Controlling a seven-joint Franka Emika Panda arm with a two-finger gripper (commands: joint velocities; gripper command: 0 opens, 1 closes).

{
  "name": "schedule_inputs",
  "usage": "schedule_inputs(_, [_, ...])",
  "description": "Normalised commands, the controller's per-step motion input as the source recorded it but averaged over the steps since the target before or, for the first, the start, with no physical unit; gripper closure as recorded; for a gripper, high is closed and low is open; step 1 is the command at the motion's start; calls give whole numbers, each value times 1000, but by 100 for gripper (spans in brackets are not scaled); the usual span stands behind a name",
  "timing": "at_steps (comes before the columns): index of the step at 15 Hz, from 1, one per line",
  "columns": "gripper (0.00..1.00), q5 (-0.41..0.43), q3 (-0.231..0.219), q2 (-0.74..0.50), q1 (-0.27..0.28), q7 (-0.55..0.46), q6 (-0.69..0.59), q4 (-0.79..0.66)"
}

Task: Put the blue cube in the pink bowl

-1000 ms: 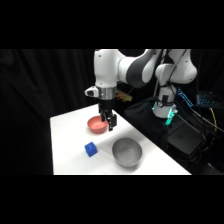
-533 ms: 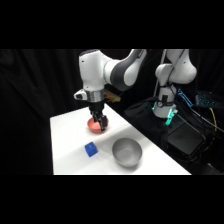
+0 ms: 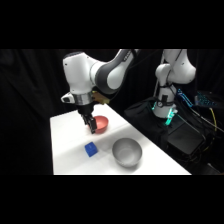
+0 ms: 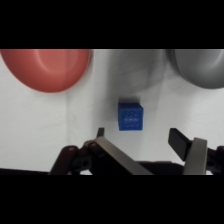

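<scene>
The claw [image 4: 138,136] has swung nearer the bright, square-edged blue cube [image 4: 130,116].

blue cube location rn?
The blue cube sits on the white table near its front edge in the side view, left of the grey bowl and in front of the pink bowl, below the open gripper.

— Any room around the blue cube [image 4: 130,116]?
— Bare table [image 3: 67,140] on every side of it; the hand [image 4: 140,142], fingers spread, hangs above.
— What's in the way?
— The pink bowl [image 3: 100,123] toward the far edge, the grey bowl [image 3: 126,152] toward the arm's side, both apart from it.
</scene>
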Motion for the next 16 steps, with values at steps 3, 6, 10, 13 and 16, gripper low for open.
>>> schedule_inputs(3, [0,39,21,326,-34,-137,155,320])
schedule_inputs(6, [0,52,29,285,-37,-109,214,235])
schedule_inputs(10, [0,73,58,230,-32,-124,216,176])
schedule_inputs(13, [0,77,66,187,-30,-158,183,156])
schedule_inputs(16, [0,94,67,182,-40,-184,191,160])
